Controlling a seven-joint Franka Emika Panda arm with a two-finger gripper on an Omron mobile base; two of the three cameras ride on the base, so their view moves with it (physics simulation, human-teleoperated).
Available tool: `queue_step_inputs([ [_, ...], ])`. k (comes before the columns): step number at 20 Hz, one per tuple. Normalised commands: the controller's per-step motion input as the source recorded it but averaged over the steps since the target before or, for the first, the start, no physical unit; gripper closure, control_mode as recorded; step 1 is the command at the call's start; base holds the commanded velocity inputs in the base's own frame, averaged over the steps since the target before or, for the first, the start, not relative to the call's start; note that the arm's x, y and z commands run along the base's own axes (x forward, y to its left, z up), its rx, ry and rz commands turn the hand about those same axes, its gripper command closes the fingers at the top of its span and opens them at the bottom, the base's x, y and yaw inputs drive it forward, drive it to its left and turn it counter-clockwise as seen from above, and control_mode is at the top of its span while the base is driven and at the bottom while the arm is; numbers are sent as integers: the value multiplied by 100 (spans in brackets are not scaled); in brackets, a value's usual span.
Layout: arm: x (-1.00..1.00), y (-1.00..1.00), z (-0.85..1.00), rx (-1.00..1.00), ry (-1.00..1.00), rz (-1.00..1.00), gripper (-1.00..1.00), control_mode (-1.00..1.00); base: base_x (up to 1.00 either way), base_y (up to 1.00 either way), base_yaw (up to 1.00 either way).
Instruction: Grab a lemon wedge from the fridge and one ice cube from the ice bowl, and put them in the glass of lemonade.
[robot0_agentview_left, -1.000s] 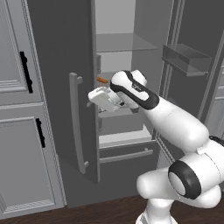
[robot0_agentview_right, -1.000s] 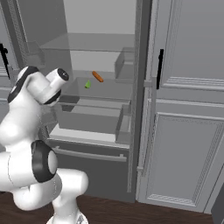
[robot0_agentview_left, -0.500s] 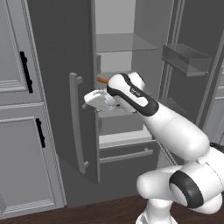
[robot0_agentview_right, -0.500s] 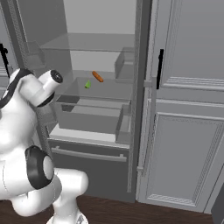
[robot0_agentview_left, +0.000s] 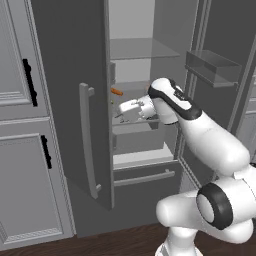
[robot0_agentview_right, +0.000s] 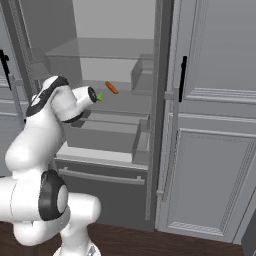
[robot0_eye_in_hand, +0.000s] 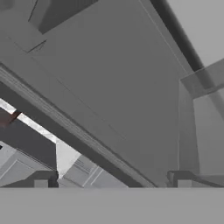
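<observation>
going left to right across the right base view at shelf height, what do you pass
robot arm → lemon wedge → orange carrot-like thing → door bin → black cabinet handle

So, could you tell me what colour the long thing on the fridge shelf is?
Orange: the carrot-like thing shows best in the right base view.

there's a long orange carrot-looking thing (robot0_agentview_left: 116, 92) lying on a glass shelf. panelled grey cabinets (robot0_agentview_right: 212, 125) with black handles (robot0_agentview_left: 30, 82) stand on either side, and a dark wood floor (robot0_agentview_right: 150, 242) runs underneath.
</observation>
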Motion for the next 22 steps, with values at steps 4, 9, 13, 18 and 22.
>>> queue_step_inputs([
  [4,99,10,-14,2,13,21,-100,-100,0,0,0],
  [9,21,21,-1,2,1,18,-100,-100,0,0,0],
  [13,1,76,-6,0,0,20,-100,-100,0,0,0],
  [18,-1,90,-10,0,0,10,-100,-100,0,0,0],
  [22,-23,96,0,0,-3,4,-100,-100,0,0,0],
])
